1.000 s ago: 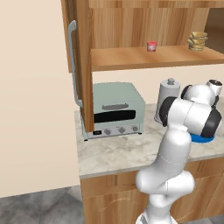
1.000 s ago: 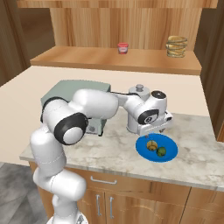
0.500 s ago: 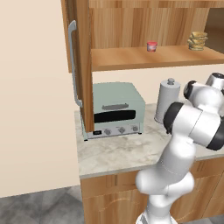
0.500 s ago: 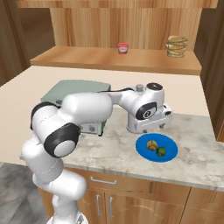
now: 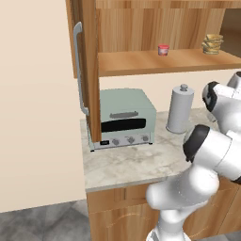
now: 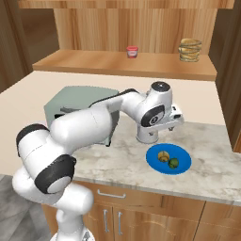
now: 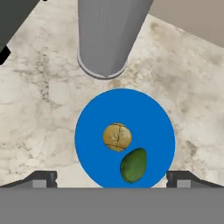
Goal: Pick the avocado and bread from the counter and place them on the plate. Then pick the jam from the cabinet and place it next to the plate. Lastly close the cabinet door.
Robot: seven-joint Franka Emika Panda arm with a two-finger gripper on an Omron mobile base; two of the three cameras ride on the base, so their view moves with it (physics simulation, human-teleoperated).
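In the left base view you see the cabinet point(image 5: 141, 28) with its door point(image 5: 87, 70) swung open, edge toward you, a long grey handle point(image 5: 80, 70) on it. On the inner shelf the jam point(image 5: 163, 50) stands near the middle, and a stack of tan discs point(image 5: 212, 44) sits well to its right. Below, on the counter point(image 5: 127, 164), a pale green toaster oven point(image 5: 124, 118) stands beside a steel canister point(image 5: 180, 109). The white arm rises at the lower right and hides the counter behind it.

In the right base view you find the same jam point(image 6: 132, 52) and disc stack point(image 6: 189, 49) on the shelf, well apart. The arm reaches across from the lower left, and its hand hangs above the counter point(image 6: 212, 164) just in front of the canister point(image 6: 148, 137), beside the toaster oven point(image 6: 80, 106). The plate point(image 6: 168, 158) lies on the counter just below the hand, with the bread point(image 6: 163, 156) and the avocado point(image 6: 174, 163) on it, side by side.

In the hand view you look straight down on the plate point(image 7: 92, 131). The bread point(image 7: 117, 136) sits near its middle and the avocado point(image 7: 133, 165) lies just beside it, close to touching. The canister point(image 7: 111, 35) stands just past the plate's far rim. The gripper point(image 7: 112, 178) holds nothing; its two tips stand far apart at the bottom corners, spread wider than the plate.
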